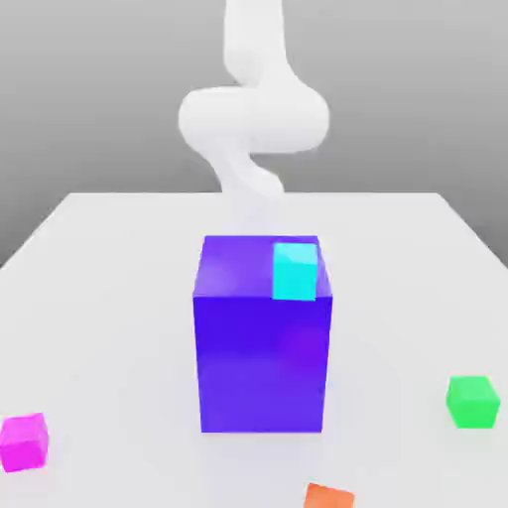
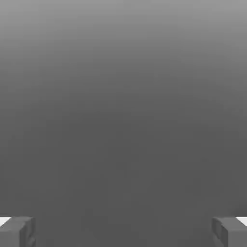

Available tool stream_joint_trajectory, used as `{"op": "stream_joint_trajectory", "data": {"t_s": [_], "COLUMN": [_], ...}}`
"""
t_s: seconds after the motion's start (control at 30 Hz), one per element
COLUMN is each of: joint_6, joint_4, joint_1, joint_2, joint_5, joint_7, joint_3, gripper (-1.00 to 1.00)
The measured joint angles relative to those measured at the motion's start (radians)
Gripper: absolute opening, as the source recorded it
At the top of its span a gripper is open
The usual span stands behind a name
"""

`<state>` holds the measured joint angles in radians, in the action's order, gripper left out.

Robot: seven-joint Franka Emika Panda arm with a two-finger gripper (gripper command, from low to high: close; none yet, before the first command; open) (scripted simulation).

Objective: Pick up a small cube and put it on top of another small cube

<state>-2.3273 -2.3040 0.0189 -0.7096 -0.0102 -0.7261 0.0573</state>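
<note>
A smooth white table (image 1: 119, 298) carries a large purple-blue block (image 1: 262, 362), upright in front of the arm's base, and three small cubes farther out from the base than the block: a magenta cube (image 1: 24, 444) toward the exterior view's left, a green cube (image 1: 473, 403) toward its right, and an orange cube (image 1: 328, 497), partly cropped, between them.

The table (image 1: 109, 298) is stretching pale and smooth toward a straight far edge. Behind it, a plain grey backdrop (image 1: 89, 109) is darkening downward from a lighter top. Soft, even light is falling across the tabletop.
</note>
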Motion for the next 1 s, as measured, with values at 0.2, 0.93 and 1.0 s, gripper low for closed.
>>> {"op": "stream_joint_trajectory", "data": {"t_s": [0.2, 0.93, 1.0], "joint_6": [-0.068, -0.308, -0.345], "joint_4": [-0.01, -0.046, -0.042], "joint_1": [0.039, -0.131, -0.167], "joint_2": [0.219, 1.012, 1.08], "joint_5": [-0.044, -0.32, -0.336], "joint_7": [0.195, 0.976, 1.021], "joint_3": [0.145, 0.378, 0.362], "gripper": [0.0, 0.0, 0.0]}}
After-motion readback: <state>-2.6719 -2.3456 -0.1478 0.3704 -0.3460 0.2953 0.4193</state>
